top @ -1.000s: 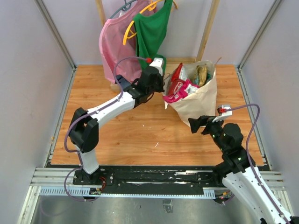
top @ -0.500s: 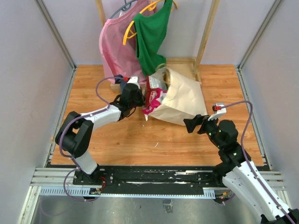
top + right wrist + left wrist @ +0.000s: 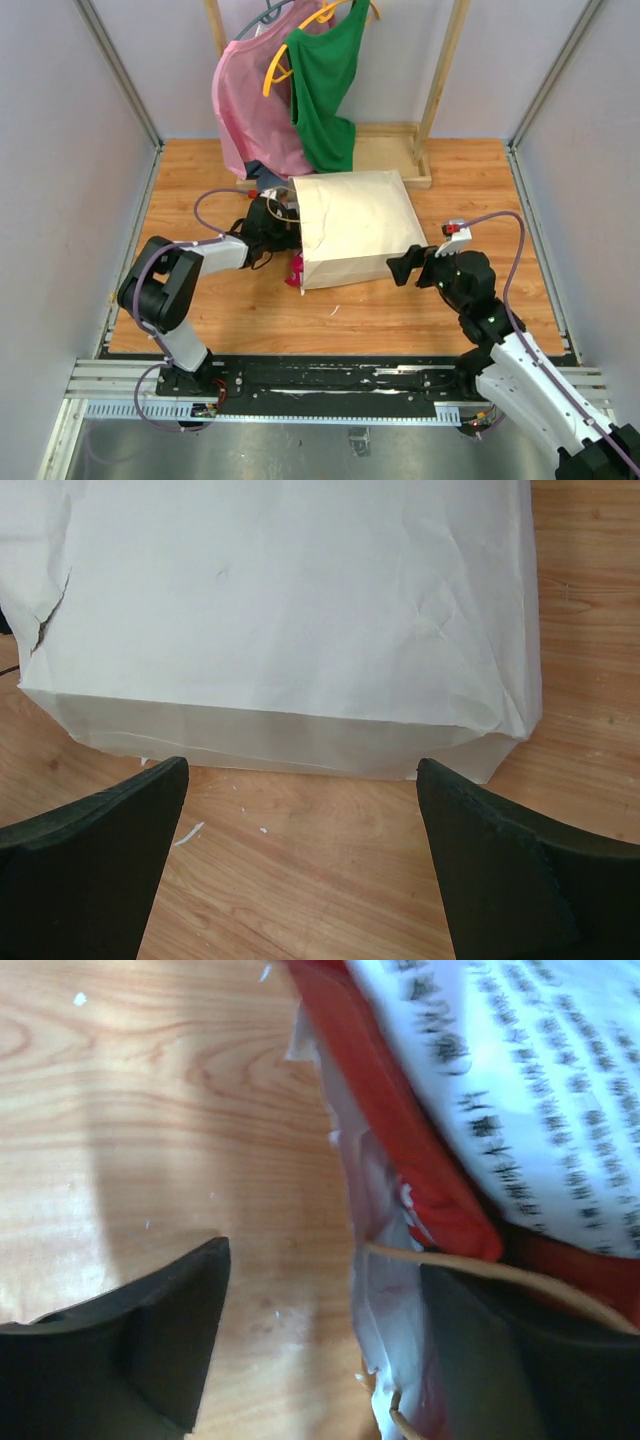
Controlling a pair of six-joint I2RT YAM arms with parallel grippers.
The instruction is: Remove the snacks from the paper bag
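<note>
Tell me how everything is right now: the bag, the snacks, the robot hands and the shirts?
paper bag, lying flat on its side.
red snack packet, poking out of the bag's mouth.
left gripper, open at the bag's mouth.
right gripper, open, facing the bag's bottom.
pink shirt, hanging up.
green shirt, hanging up.

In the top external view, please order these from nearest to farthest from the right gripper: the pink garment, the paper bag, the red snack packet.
1. paper bag: lying on its side, just in front of the right gripper.
2. red snack packet: peeking out at the bag's left edge.
3. pink garment: hanging at the back left.
</note>
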